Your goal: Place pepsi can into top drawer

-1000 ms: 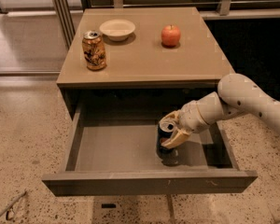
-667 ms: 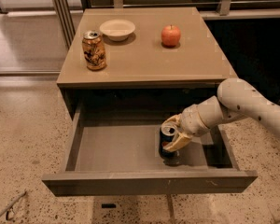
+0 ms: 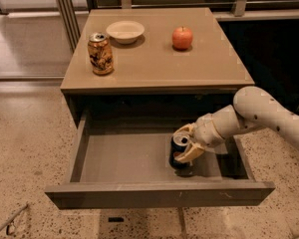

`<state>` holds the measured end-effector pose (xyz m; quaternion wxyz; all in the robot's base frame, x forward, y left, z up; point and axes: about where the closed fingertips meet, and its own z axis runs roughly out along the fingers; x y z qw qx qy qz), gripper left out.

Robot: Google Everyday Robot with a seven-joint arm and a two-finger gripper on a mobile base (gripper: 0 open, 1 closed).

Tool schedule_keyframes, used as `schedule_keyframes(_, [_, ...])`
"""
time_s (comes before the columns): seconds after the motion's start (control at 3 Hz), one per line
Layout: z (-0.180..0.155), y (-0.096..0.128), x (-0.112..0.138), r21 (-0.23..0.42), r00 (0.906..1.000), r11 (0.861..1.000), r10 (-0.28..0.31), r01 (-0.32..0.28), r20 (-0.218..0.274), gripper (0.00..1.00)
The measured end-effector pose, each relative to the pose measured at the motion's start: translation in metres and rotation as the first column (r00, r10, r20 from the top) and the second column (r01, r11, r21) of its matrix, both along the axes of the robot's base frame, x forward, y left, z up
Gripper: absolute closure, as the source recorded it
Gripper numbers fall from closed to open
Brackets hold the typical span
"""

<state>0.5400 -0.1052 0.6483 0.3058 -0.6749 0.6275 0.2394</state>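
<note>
The top drawer (image 3: 124, 161) is pulled out wide below the table top, its grey floor showing. The pepsi can (image 3: 178, 152) stands upright on the drawer floor, right of the middle, dark with a silver top. My gripper (image 3: 186, 144) reaches in from the right on a white arm, with a cream finger on each side of the can, opening around its upper part.
On the table top (image 3: 154, 49) stand a gold-brown patterned can (image 3: 100, 53), a white bowl (image 3: 125, 31) and a red apple (image 3: 182, 37). The drawer's front panel (image 3: 159, 194) juts toward me. Speckled floor lies on the left and in front.
The gripper and the can have lowered slightly in the drawer, until the can stands on the floor. The grip has begun to open.
</note>
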Motion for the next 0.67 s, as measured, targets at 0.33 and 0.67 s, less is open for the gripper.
schedule_keyframes(0.33, [0.0000,0.0000,0.0000,0.000,1.0000,1.000,0.000,0.000,0.000,0.58])
schedule_keyframes(0.67, [0.0000,0.0001,0.0000,0.000,1.0000,1.000,0.000,0.000,0.000,0.34])
